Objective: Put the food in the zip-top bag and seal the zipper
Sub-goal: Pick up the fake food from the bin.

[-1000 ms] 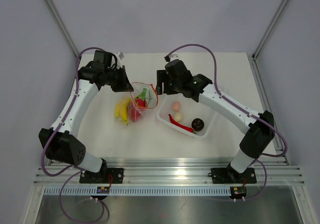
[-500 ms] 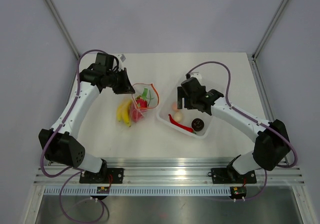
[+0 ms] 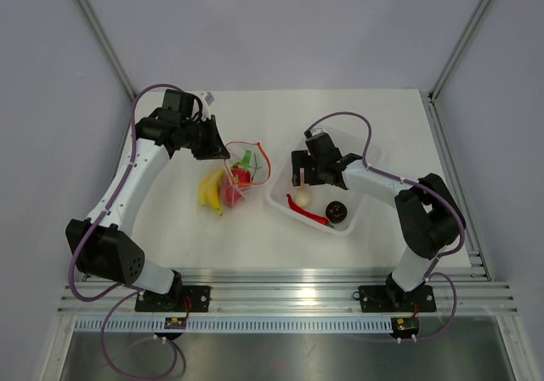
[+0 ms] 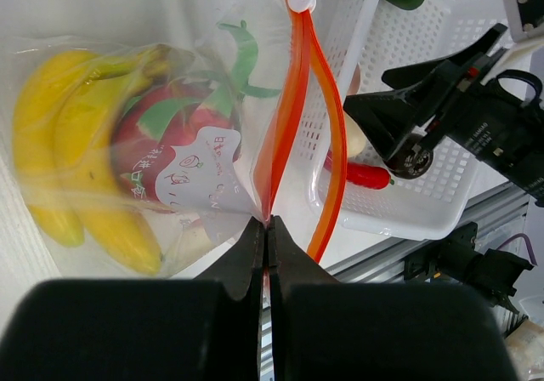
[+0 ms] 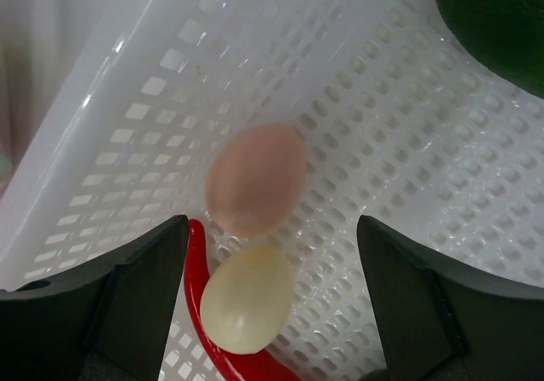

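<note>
Your left fingers [image 4: 245,258] pinch the bag's [image 4: 204,168] orange strip [image 4: 285,117], mouth gaping, and your right fingers [image 5: 136,287] hang spread over the basket [image 5: 399,160] with the pink egg [image 5: 255,179] centred between them, so drop straight, close gently, and steer clear of the pale egg [image 5: 246,298] just palm-side.

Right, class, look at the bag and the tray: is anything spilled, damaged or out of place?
Nothing stands out. The banana and dragon fruit sit inside the zip-top bag, whose mouth the left tool pinches by the orange zipper. The chilli and dark round fruit lie inside the white tray. Nothing looks spilled or broken.
</note>
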Action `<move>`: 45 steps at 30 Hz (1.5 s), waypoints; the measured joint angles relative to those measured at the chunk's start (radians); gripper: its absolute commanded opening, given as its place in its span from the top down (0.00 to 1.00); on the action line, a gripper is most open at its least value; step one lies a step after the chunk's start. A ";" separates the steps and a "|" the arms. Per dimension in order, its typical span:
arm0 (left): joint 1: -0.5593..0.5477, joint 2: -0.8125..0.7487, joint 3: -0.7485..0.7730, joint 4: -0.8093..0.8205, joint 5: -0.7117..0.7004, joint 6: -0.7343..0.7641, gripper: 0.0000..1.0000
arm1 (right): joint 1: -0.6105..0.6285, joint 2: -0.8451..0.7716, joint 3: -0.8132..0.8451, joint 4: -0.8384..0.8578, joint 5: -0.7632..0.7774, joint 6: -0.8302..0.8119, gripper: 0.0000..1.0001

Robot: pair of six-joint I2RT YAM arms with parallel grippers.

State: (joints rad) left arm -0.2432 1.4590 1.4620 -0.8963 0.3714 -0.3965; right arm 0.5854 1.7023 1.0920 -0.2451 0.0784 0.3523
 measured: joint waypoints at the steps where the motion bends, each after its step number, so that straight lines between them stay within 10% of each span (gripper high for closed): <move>1: 0.000 0.000 0.000 0.000 0.000 0.000 1.00 | -0.005 0.018 0.002 0.010 -0.013 -0.006 0.13; 25: -0.001 0.000 0.002 -0.005 0.000 0.008 1.00 | -0.024 0.127 0.041 0.068 -0.099 0.006 0.31; 34: -0.006 0.000 0.002 -0.008 0.001 0.008 1.00 | -0.027 0.127 0.040 0.064 -0.093 0.011 0.70; 45: -0.010 0.000 0.002 -0.008 0.015 0.015 1.00 | -0.030 -0.197 -0.011 -0.007 -0.037 0.011 0.70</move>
State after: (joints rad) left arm -0.2527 1.4590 1.4639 -0.9047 0.3866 -0.3813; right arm 0.5552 1.5051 1.0809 -0.2520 0.0418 0.3637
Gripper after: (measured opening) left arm 0.005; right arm 0.569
